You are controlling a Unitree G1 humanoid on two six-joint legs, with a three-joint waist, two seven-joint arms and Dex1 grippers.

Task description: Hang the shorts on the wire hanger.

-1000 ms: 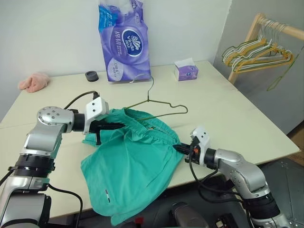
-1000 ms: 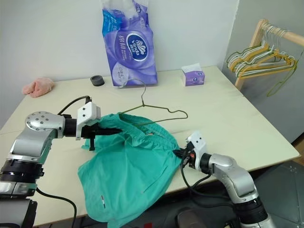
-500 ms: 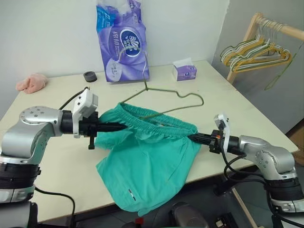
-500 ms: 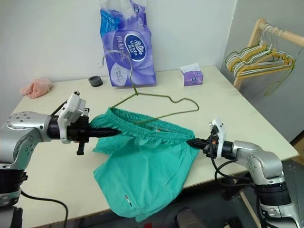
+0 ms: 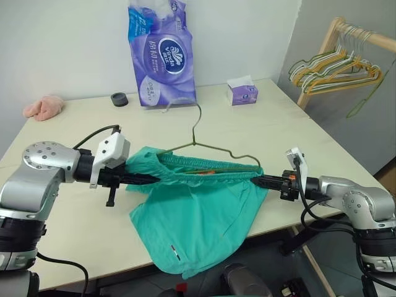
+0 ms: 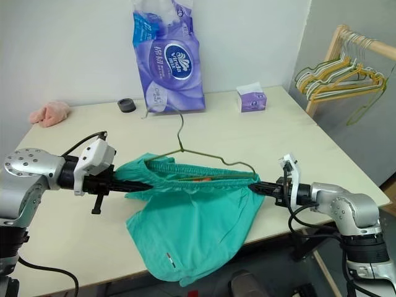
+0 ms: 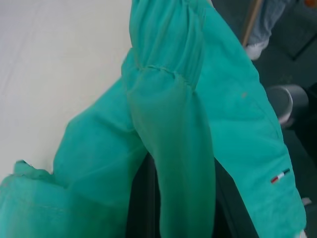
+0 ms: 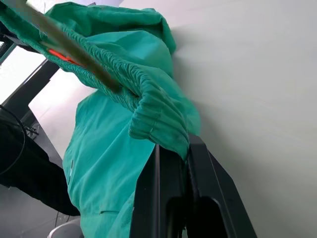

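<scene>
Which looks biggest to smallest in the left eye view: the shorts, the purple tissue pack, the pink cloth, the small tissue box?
1. shorts
2. purple tissue pack
3. pink cloth and small tissue box: they look alike, so no ranking.

This looks like a plain test room set up like a laundry corner at home. A big pale cream surface (image 5: 322, 148) stands against a bare white wall. At 12 o'clock on it sits a tall purple pack of toilet rolls (image 5: 159, 52), and at 1 o'clock a small purple tissue box (image 5: 242, 93). At 2 o'clock a wooden clothes rail (image 5: 346, 37) holds yellow and pale green wire hangers (image 5: 334, 69).
</scene>
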